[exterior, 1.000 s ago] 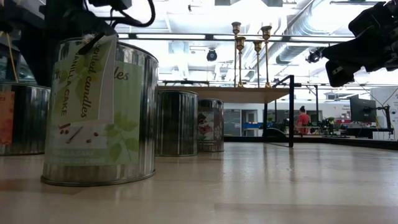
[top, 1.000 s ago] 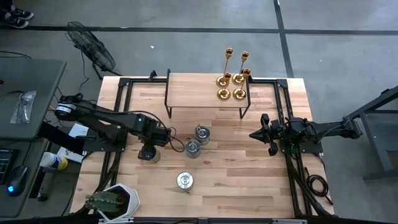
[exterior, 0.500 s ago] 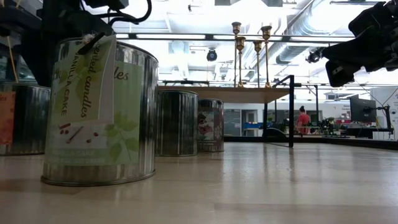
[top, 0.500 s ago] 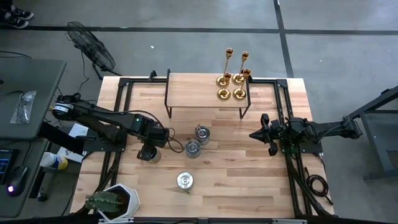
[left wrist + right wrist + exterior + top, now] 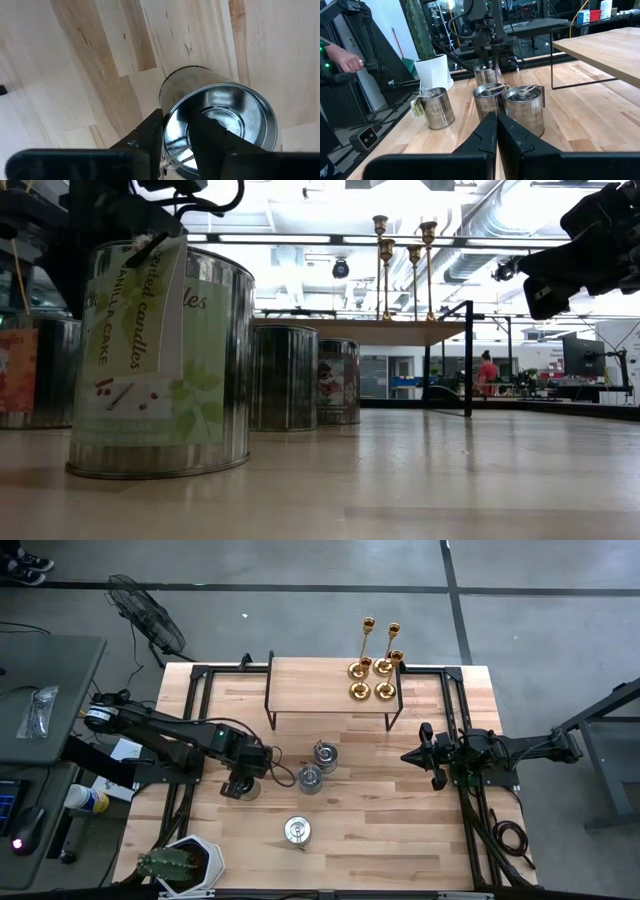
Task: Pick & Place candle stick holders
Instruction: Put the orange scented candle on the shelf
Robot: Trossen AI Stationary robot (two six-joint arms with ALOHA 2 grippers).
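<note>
Four gold candlesticks (image 5: 375,665) stand on their round bases on the raised wooden shelf (image 5: 310,690) at the table's far side. Several squat silver tins stand on the tabletop: two together at the middle (image 5: 325,755) (image 5: 310,778), one nearer the front (image 5: 297,830), and one at the left (image 5: 240,788). My left gripper (image 5: 240,783) is closing on the left tin (image 5: 220,115). My right gripper (image 5: 408,756) hangs shut and empty at the right, above the table. My left gripper straddles the left tin's rim wall (image 5: 172,105), one finger inside the open tin (image 5: 205,135) and one outside (image 5: 150,135). The fingers come from above, pointing down. The tin is upright; in the low view (image 5: 40,370) its bottom is at the tabletop.
A cactus in a white pot (image 5: 180,865) stands at the table's near left corner. The shelf's black legs (image 5: 270,705) (image 5: 392,705) stand behind the tins. A person's hand (image 5: 347,60) shows beyond the table's left side. Bare wood (image 5: 400,820) lies at the near right.
The tin at my left gripper has shifted slightly: in the low view its orange label shows farther toward the right than before. The other tins and my right arm have kept still.
</note>
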